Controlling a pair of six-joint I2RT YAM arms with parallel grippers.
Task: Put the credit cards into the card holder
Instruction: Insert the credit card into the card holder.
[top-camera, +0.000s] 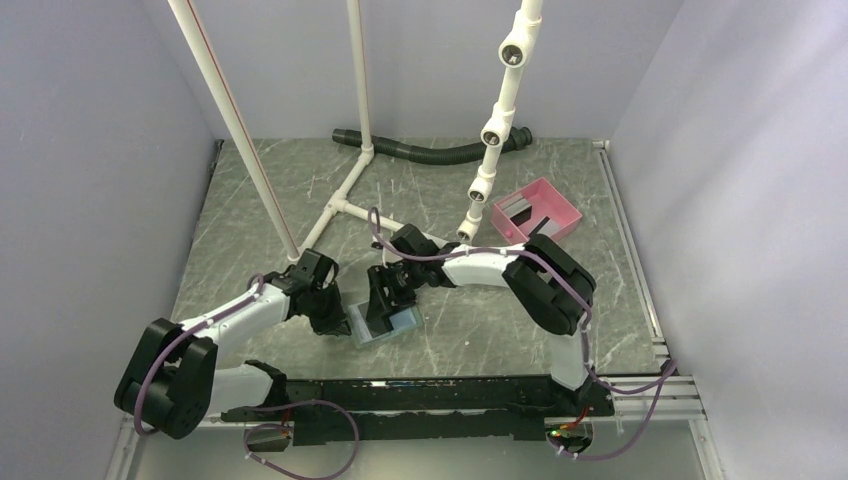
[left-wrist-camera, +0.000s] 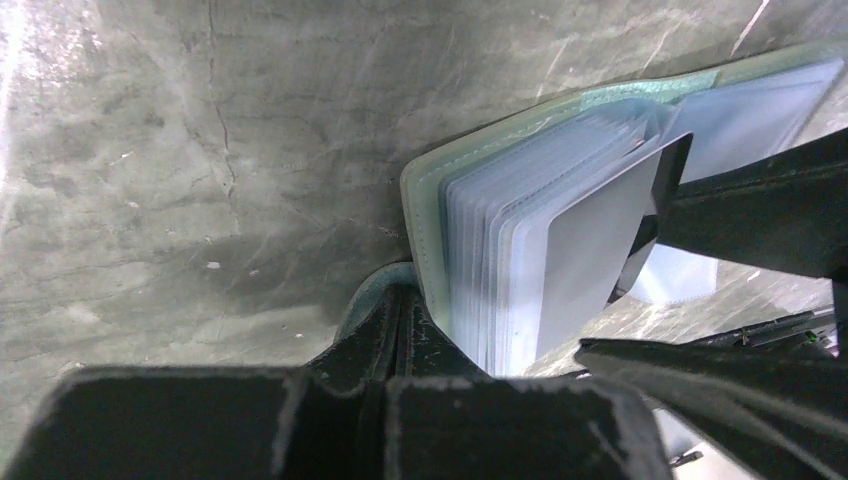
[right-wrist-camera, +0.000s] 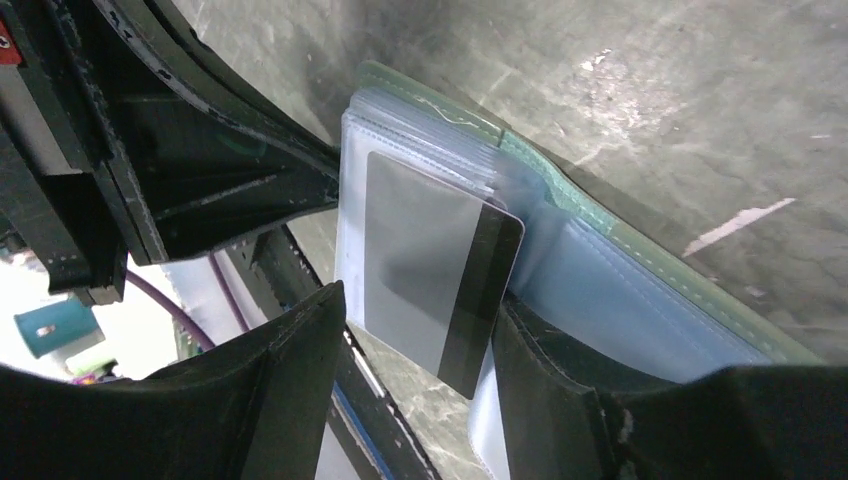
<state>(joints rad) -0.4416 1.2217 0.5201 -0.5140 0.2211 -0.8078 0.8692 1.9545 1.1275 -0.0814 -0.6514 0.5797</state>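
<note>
Grey card (right-wrist-camera: 430, 270) partway into open card holder (top-camera: 385, 325), near tabletop's front edge, left of centre.
Left gripper (left-wrist-camera: 395, 300) clamped on card holder's green cover edge. Right gripper (right-wrist-camera: 420, 300) jaws apart, straddling the 1 black-striped grey card sticking out of a clear sleeve (right-wrist-camera: 350, 200). More credit cards (top-camera: 522, 208) in pink tray (top-camera: 563, 196), well apart.

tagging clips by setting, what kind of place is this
Probably a lab test cell for robot manipulation: plain pale walls box in a marbled grey tabletop, a white PVC pipe frame stands on it, and a left arm and right arm are bolted at its near edge.
</note>
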